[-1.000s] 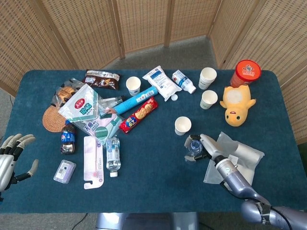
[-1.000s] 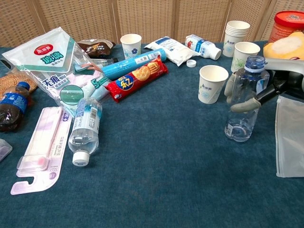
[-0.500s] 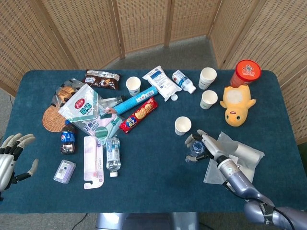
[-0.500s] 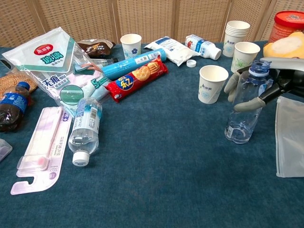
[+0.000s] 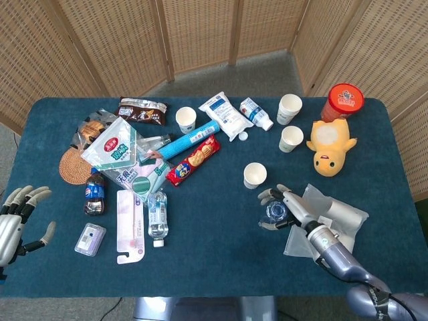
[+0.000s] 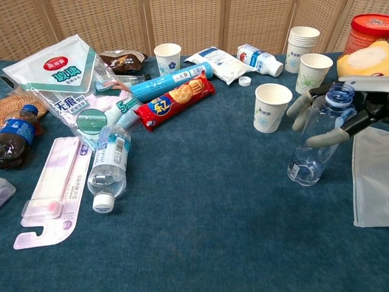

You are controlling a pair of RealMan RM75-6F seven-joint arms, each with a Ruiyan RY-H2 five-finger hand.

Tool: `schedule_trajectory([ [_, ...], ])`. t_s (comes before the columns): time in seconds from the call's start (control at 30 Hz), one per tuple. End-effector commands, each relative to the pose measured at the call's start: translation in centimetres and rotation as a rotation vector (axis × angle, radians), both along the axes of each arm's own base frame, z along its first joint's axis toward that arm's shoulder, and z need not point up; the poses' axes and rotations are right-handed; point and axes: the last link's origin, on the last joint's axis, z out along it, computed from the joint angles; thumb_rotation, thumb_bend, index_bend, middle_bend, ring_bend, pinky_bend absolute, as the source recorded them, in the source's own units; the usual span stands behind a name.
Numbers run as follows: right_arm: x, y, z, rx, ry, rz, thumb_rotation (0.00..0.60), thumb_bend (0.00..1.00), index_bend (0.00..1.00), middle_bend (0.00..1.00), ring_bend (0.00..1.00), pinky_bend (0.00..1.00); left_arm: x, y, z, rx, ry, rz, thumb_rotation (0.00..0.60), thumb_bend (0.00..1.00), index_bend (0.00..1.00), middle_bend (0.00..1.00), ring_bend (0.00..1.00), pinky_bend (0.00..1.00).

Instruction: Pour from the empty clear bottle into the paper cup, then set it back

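The empty clear bottle (image 5: 274,212) (image 6: 316,140) has no cap and leans to the right, with its base on the blue cloth. My right hand (image 5: 294,210) (image 6: 358,118) holds it: fingers (image 6: 298,108) curl round its left side and the thumb (image 6: 328,139) crosses its front. The nearest paper cup (image 5: 255,175) (image 6: 272,107) stands upright just left of the bottle and further back, apart from it. My left hand (image 5: 20,221) hangs at the table's left edge with its fingers spread and nothing in it; only the head view shows it.
A clear zip bag (image 5: 331,221) lies under my right forearm. Behind it sit a yellow duck plush (image 5: 330,147), a red tub (image 5: 345,101) and more paper cups (image 5: 291,138). A full water bottle (image 6: 109,164), a cookie pack (image 6: 176,100) and several packets crowd the left half.
My right hand has drawn back toward me and slightly right. The bottle has gone from upright to leaning right, its base staying on the cloth. My left hand has not moved.
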Motion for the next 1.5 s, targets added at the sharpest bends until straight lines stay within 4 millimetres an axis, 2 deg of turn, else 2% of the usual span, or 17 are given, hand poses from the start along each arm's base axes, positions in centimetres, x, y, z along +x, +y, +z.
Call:
schedule_trajectory([
  [0.03,0.1,0.1,0.1,0.006,0.001,0.007,0.499,0.2,0.21,0.32,0.21,0.0,0.0,0.0,0.0,0.0,0.0,-0.001,0.33,0.49,0.15,0.17,0.09,0.04],
  [0.27,0.2,0.2,0.6,0.023,0.011,0.034,0.386,0.2,0.08,0.24,0.12,0.0,0.1,0.0,0.0,0.0,0.001,-0.005,0.332,0.49,0.15,0.17,0.09,0.05],
  [0.4,0.3,0.2,1.2,0.022,0.009,0.041,0.364,0.2,0.06,0.23,0.11,0.0,0.2,0.0,0.0,0.001,-0.001,-0.006,0.329,0.49,0.15,0.17,0.09,0.04],
  [0.83,1.5,-0.3,3.2,-0.01,0.004,0.047,0.365,0.2,0.06,0.23,0.11,0.0,0.0,0.1,-0.1,-0.001,-0.003,-0.003,0.33,0.49,0.15,0.17,0.09,0.05],
  [1.1,2.0,-1.4,5.9,-0.069,-0.034,0.022,0.368,0.2,0.07,0.23,0.11,0.0,-0.1,0.1,0.0,0.003,-0.003,-0.004,0.329,0.49,0.15,0.17,0.09,0.05],
  [1.33,1.3,-2.7,8.1,-0.134,-0.072,-0.035,0.386,0.19,0.09,0.23,0.11,0.0,0.1,0.2,0.1,0.01,-0.003,-0.006,0.329,0.49,0.15,0.17,0.09,0.05],
  [1.4,0.8,-3.0,8.5,-0.151,-0.079,-0.055,0.4,0.2,0.11,0.24,0.11,0.0,0.2,0.2,0.1,0.007,-0.001,-0.004,0.328,0.49,0.15,0.17,0.09,0.05],
  [1.5,-0.2,-3.5,8.9,-0.18,-0.075,-0.084,0.468,0.19,0.14,0.24,0.11,0.0,0.2,0.3,0.0,0.004,-0.001,-0.003,0.329,0.49,0.15,0.17,0.09,0.04],
])
